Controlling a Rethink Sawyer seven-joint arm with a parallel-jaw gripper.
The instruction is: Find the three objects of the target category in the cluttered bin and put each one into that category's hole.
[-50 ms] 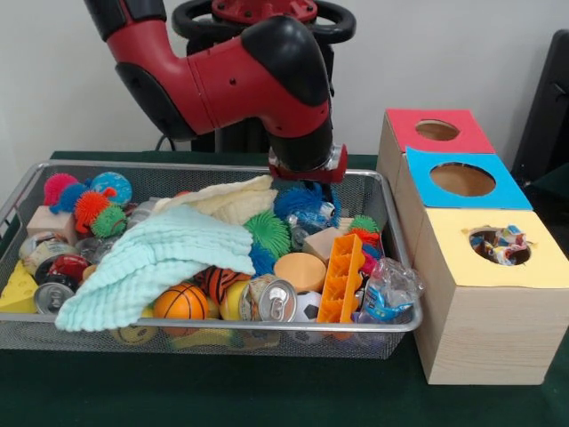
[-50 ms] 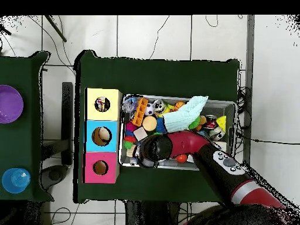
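A wire mesh bin holds a jumble: a mint cloth, a cream cloth, spiky balls in green and blue, a basketball, a drink can, an orange plastic rack and a crinkly bag. My gripper is lowered into the bin's far right part, right over the blue spiky ball, its tip hidden by clutter. In the overhead view the arm's end covers it. Beside the bin stand a red box, a blue box and a yellow box, each with a round hole.
Crinkly wrappers show inside the yellow box's hole. More spiky balls, cans and a yellow wedge fill the bin's left end. In the overhead view a purple bowl and a blue cup sit on a separate table.
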